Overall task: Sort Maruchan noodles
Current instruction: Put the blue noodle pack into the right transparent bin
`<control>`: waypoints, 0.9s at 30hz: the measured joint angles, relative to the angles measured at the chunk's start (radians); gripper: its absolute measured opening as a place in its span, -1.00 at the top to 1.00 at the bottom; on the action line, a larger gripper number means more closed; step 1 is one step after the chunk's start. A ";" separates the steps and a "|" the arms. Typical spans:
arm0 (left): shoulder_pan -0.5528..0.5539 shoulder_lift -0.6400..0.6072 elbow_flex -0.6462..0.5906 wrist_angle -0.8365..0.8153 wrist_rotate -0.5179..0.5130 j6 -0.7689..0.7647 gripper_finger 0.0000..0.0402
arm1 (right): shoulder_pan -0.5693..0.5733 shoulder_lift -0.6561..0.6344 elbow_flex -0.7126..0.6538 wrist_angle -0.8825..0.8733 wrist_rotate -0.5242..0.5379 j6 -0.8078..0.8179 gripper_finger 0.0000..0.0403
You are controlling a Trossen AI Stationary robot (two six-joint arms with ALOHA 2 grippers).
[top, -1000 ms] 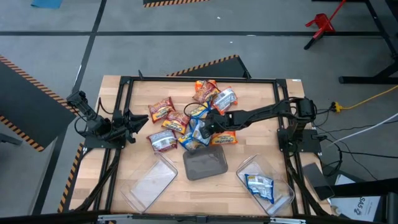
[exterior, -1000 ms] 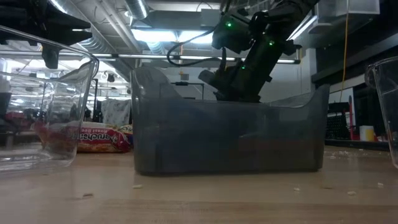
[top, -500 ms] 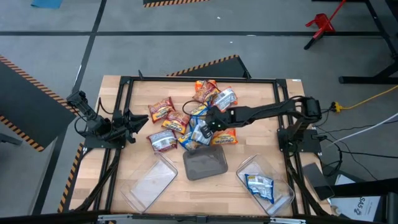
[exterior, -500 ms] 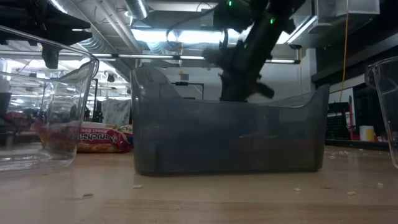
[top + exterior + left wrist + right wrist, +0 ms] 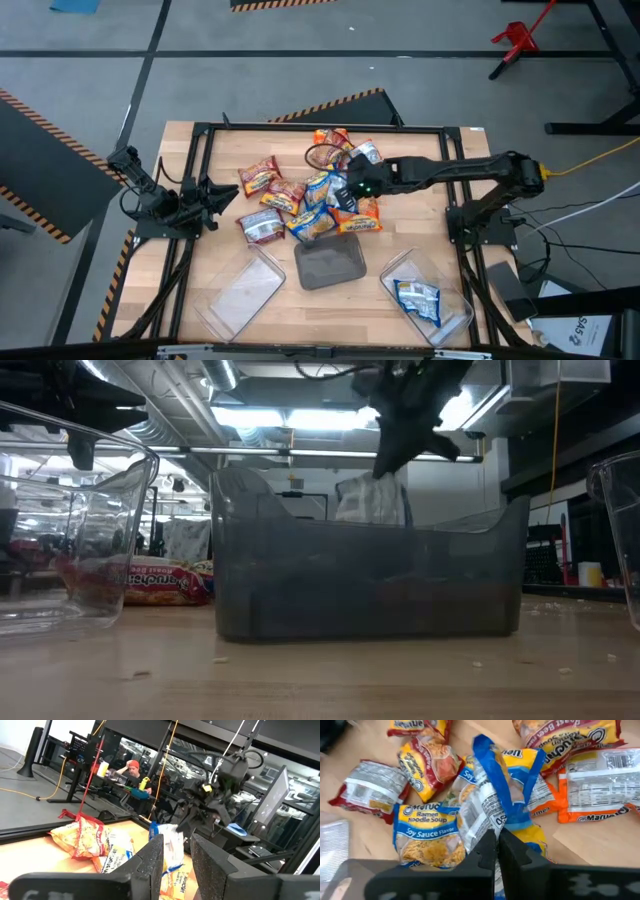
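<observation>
So the right arm has pulled up and back from the dark tray [image 5: 331,264], and it's now stretching out long across the tabletop [image 5: 420,250]. The right gripper [image 5: 497,851] is pinching a blue-and-white packet [image 5: 492,805] between closed fingers, dangling it over the noodle pile [image 5: 300,195]. The left gripper [image 5: 174,854] is parked at the left edge, fingers slightly apart.

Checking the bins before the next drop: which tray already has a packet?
The clear tray nearest the right arm, holding one blue-and-white packet; the grey middle tray and left clear tray look empty.
</observation>
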 joint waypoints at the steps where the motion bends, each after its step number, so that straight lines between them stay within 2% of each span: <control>1: 0.000 0.000 0.000 -0.003 0.000 0.000 0.54 | 0.000 -0.013 0.000 -0.007 -0.001 0.004 1.00; 13: 0.000 0.000 0.000 -0.006 -0.001 0.000 0.54 | 0.109 -0.190 0.000 -0.177 0.046 0.118 1.00; 20: 0.000 0.000 0.000 -0.006 -0.002 0.000 0.54 | 0.241 -0.295 0.000 -0.302 0.120 0.281 1.00; 27: 0.000 0.000 0.000 -0.006 -0.002 0.000 0.54 | 0.420 -0.357 0.000 -0.457 0.190 0.530 1.00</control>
